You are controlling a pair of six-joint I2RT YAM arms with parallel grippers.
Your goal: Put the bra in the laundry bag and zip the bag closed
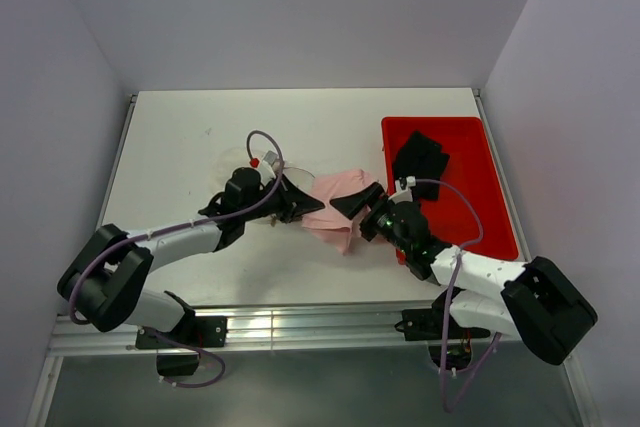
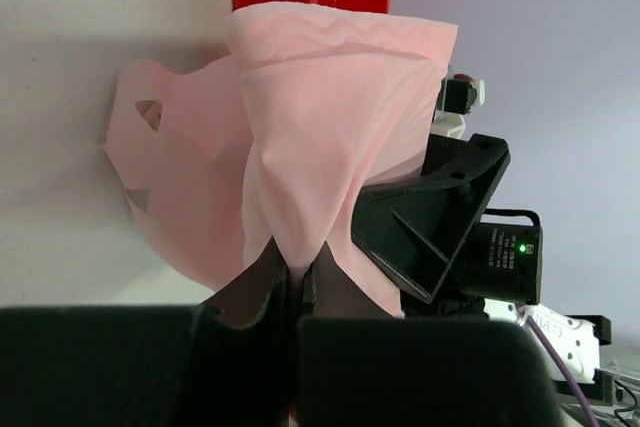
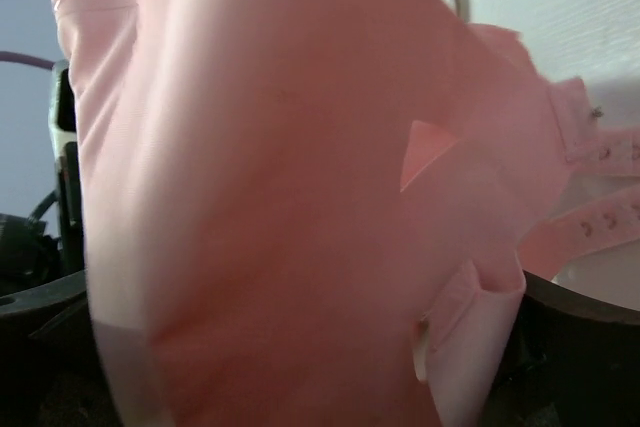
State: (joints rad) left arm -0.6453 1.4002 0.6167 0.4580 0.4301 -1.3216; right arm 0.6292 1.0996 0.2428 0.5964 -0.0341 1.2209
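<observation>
Bagging step, midway above the table (image 1: pixel 190 137): the left gripper (image 2: pixel 297 272) pinches a fold of the pale pink bra (image 2: pixel 320 117) between closed fingers, and the cloth billows ahead of its tips. Facing it, the right gripper (image 1: pixel 358 211) has its jaws spread wide, with the bra draped against them but unclamped. The laundry bag (image 1: pixel 296 177) shows only as a faint ring just beside the left gripper; whether its mouth is open cannot be told. Zipping has not begun. The next move likely calls for closing the right gripper on the bra and opening the left to hand it over. The red bin (image 1: pixel 480 202), holding a black garment (image 1: pixel 420 159), crowds the right gripper's far flank. There is open tabletop beyond the left gripper.
</observation>
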